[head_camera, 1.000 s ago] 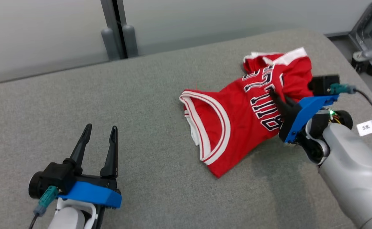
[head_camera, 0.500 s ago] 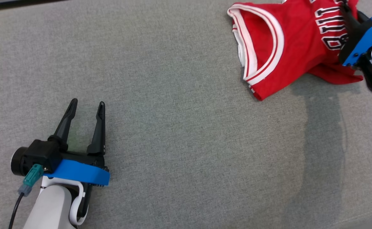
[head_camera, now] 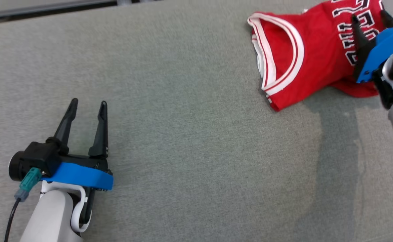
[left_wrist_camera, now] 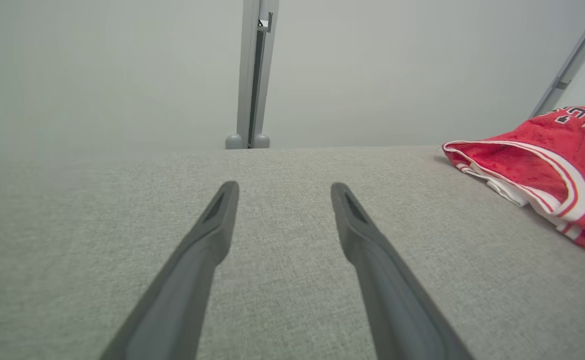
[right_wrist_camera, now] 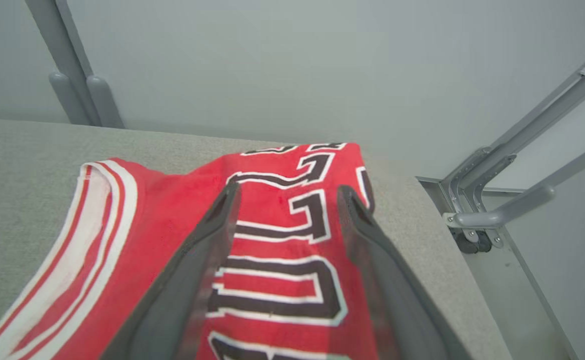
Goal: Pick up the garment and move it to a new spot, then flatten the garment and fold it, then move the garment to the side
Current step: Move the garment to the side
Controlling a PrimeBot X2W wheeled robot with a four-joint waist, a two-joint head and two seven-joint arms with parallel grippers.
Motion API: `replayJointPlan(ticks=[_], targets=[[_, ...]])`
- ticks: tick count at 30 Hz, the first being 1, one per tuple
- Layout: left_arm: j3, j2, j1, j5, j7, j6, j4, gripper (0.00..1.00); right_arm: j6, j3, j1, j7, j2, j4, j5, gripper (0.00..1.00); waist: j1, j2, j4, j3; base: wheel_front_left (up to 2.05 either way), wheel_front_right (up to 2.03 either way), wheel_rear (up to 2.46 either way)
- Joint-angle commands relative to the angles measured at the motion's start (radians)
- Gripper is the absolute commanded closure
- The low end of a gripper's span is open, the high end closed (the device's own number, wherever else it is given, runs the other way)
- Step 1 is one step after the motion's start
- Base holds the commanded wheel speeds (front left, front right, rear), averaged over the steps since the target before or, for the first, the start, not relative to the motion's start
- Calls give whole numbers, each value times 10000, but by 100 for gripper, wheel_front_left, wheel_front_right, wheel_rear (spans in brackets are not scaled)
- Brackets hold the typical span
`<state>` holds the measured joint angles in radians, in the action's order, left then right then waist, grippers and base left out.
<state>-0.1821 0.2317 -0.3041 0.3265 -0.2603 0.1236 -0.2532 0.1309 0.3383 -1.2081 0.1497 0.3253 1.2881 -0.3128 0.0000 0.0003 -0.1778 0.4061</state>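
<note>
The red jersey [head_camera: 310,60] lies crumpled at one o'clock in the head view, near the far edge of the grey padded surface [head_camera: 196,141], with bare fabric stretching from the centre to seven o'clock. The right gripper [head_camera: 369,20] stands over its lettering at two o'clock, fingers wide and pinching nothing; the left gripper [head_camera: 88,102], equally wide and empty, is at eight o'clock. A metal frame [right_wrist_camera: 492,210] stands just past the surface's right end.

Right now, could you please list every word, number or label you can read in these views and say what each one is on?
"ULL": large black letters outlined in white on the red jersey, read in the right wrist view; the ends of the word are cut off or hidden behind the right gripper.
There is no other text that can be read.
</note>
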Motion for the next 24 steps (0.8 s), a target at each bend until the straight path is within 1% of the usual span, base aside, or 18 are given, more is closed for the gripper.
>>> replayJointPlan(ticks=[1,5,8,9,10,13,16,20,24], targets=[[126,4,157,54,-51,-50,-6,0,-2,-166,164,354,-73,11,321,0,0,-3,-7,-344,0,0,0],[492,-108,479,130,-49,-121,232,0,-2,-684,370,954,-284,-10,1025,0,0,-3,162,-1254,0,0,0],[795,-230,860,216,-51,-189,374,0,0,-1059,754,1122,-651,-430,1351,0,0,-3,312,-2007,0,0,0],[795,-230,860,216,-51,-189,374,0,0,-1059,754,1122,-651,-430,1351,0,0,-3,312,-2007,0,0,0],[911,-264,986,265,-52,-222,418,0,-2,-1192,961,1146,-742,-634,1392,0,0,-3,360,-2227,0,0,0],[1150,-344,1364,530,-56,-235,382,0,-2,-1515,1892,1153,-989,-1754,1561,0,0,-3,503,-2910,0,0,0],[1524,-396,1723,728,-53,-484,393,0,-2,-1739,3209,1148,-1269,-3023,1720,0,0,-3,620,-3407,0,0,0],[1758,-453,2131,851,-54,-668,382,0,0,-2027,5095,1151,-1544,-4656,1817,0,0,-3,749,-3877,0,0,0],[1713,-391,2378,775,-33,-718,100,0,-2,-2030,6708,1150,-1581,-5845,1773,0,0,-3,842,-4127,0,0,0]])
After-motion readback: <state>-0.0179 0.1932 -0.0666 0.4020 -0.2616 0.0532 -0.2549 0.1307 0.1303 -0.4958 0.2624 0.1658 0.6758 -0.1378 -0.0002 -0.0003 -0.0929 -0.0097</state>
